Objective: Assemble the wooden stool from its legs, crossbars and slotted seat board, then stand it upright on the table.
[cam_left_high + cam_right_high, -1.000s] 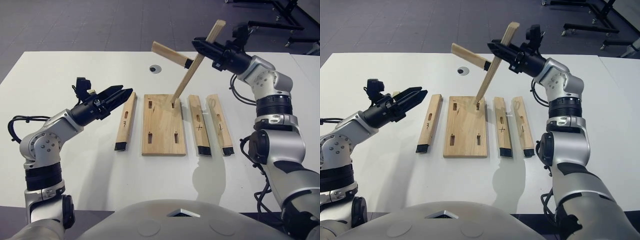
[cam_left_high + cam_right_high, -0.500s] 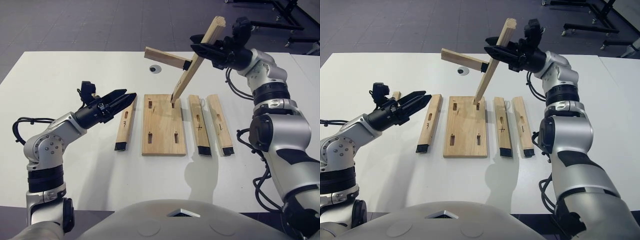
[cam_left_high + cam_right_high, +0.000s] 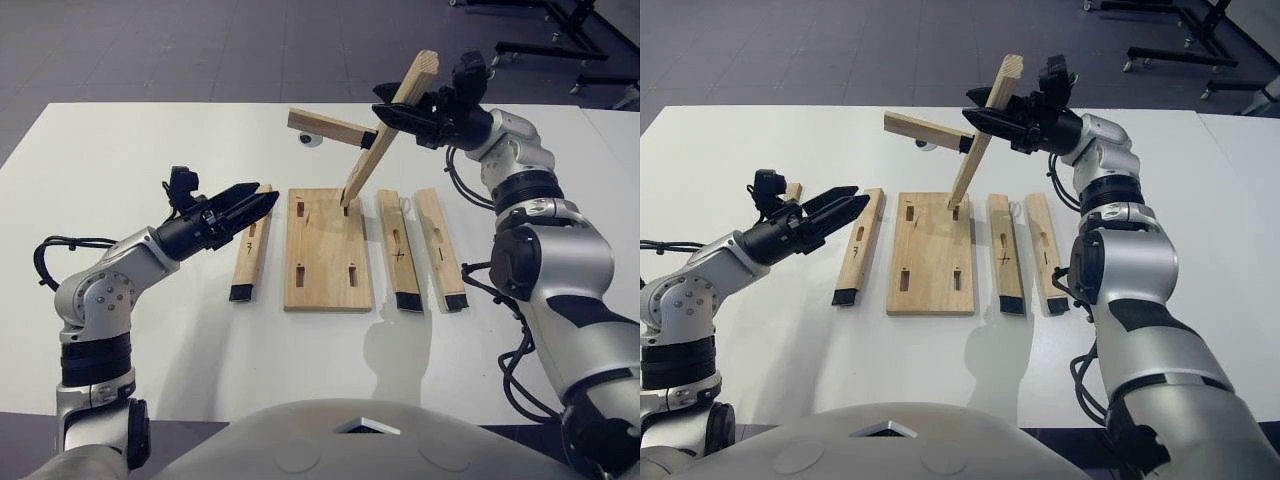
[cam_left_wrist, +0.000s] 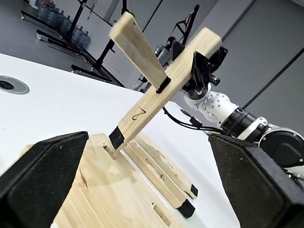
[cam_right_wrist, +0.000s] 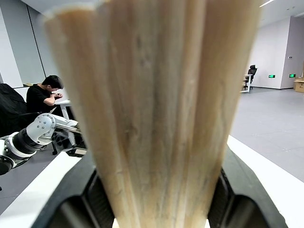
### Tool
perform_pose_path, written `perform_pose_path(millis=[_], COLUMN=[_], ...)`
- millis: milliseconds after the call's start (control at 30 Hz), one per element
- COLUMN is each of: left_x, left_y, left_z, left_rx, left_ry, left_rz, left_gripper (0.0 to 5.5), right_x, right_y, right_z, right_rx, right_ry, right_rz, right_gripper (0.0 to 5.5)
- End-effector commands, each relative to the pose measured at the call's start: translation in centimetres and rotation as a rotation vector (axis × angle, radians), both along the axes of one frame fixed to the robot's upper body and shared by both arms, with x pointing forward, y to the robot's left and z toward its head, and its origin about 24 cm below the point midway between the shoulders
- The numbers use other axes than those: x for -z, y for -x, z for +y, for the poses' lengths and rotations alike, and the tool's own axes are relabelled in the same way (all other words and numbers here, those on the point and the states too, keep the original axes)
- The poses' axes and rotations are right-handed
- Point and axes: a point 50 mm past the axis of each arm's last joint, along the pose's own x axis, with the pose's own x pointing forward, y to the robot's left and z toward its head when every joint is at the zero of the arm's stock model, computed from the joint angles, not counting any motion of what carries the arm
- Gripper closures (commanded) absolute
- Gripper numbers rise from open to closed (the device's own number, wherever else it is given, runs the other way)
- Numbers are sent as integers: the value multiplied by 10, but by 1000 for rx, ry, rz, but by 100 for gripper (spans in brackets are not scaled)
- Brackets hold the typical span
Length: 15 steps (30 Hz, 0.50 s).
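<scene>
Right gripper (image 3: 400,112) is clamped on a leg (image 3: 375,160) with one crossbar (image 3: 325,126) fitted, foot tilted at the seat board's (image 3: 326,262) far-right slot. Left gripper (image 3: 262,200) hangs open, empty, beside a loose leg (image 3: 251,243). Early days, I'd say: three legs lying flat, stool nowhere near standing.

Table (image 3: 150,330): seat board (image 3: 325,270), three likely legs (image 3: 397,250)

leg (image 5: 156,118) blurred up close; both ends cut off

We saw a round grey grommet (image 4: 7,85), black wheeled frames (image 3: 550,47) on the grey floor (image 3: 200,40), and water bottles (image 4: 77,37) beyond.
</scene>
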Motion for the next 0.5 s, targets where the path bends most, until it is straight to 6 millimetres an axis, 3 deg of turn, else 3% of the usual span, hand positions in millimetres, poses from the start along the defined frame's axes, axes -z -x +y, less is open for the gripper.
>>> perform_pose_path(millis=[33, 267, 500], left_x=[11, 27, 21], left_y=[11, 15, 37], left_z=[-20, -50, -48], left_rx=[55, -48, -18], left_ry=[-132, -462, -634], left_rz=[-3, -118, -215], left_gripper=[85, 85, 85], right_x=[-9, -24, -26], right_y=[-2, -2, 0], right_z=[-2, -10, -10], right_rx=[14, 25, 26], right_ry=[-20, -265, -274], right_rz=[-27, 21, 19], right_gripper=[344, 344, 344])
